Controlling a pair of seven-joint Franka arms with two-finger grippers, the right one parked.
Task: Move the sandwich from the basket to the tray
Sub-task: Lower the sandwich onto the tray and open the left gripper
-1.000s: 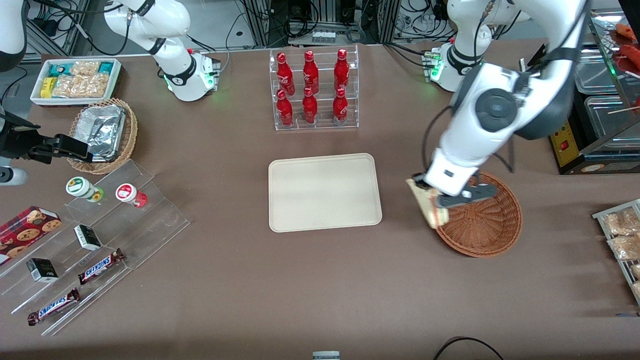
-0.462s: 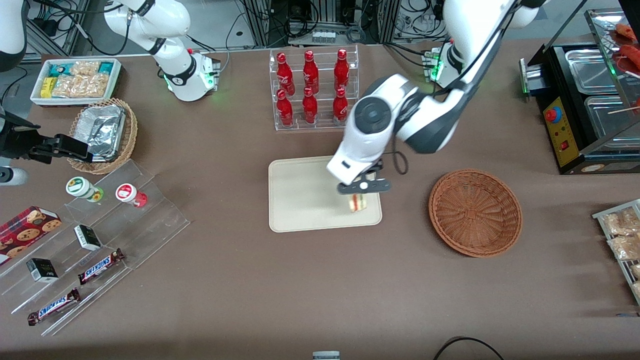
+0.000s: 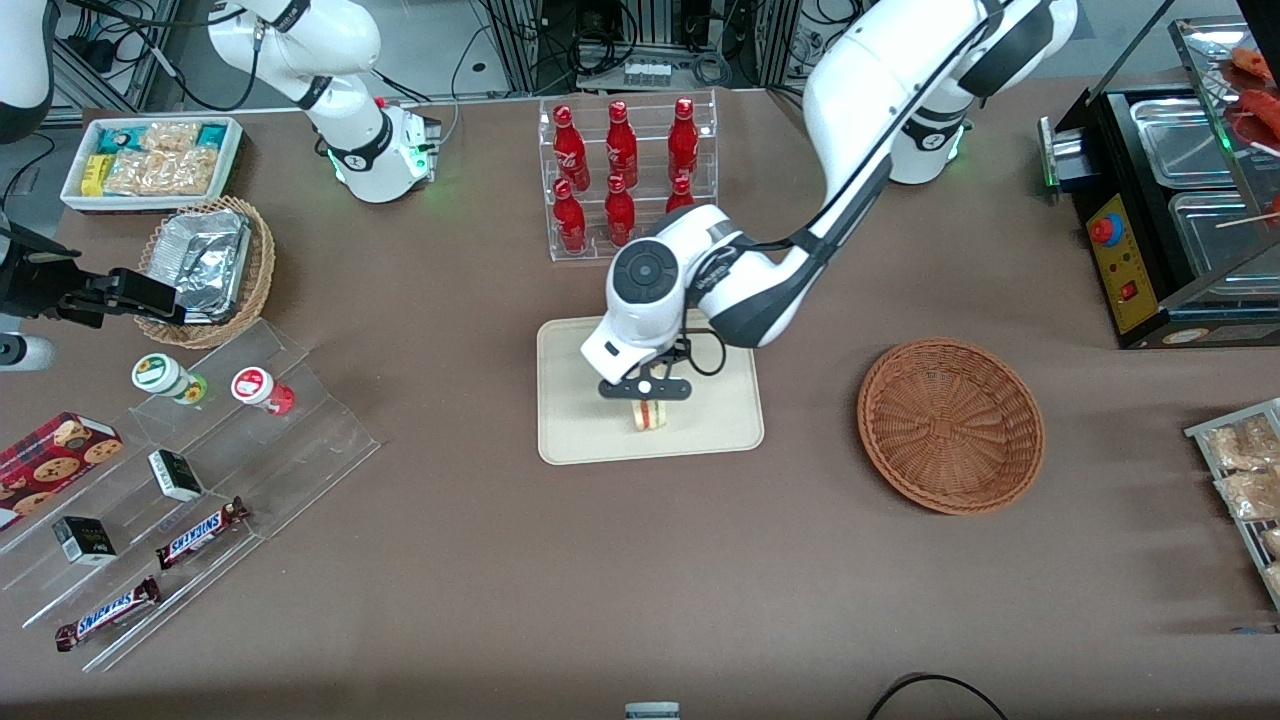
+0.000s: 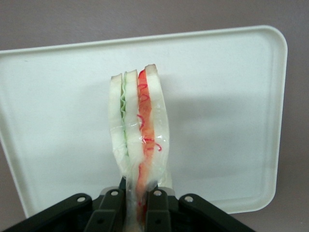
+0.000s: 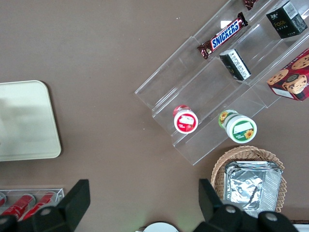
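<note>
Sandwich (image 3: pixel 650 414) upright over the tray (image 3: pixel 580 420), near its edge closest to the front camera, pinched at one end by the gripper (image 3: pixel 645 391), jaws pressed onto the wrapped bread. Filling edge exposed. Basket (image 3: pixel 950 425) well apart, toward the working arm's end of the tabletop.

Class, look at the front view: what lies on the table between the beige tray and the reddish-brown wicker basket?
Nothing: the front view shows only bare brown tabletop between the tray and the basket. The gripper holds the sandwich over the tray.
</note>
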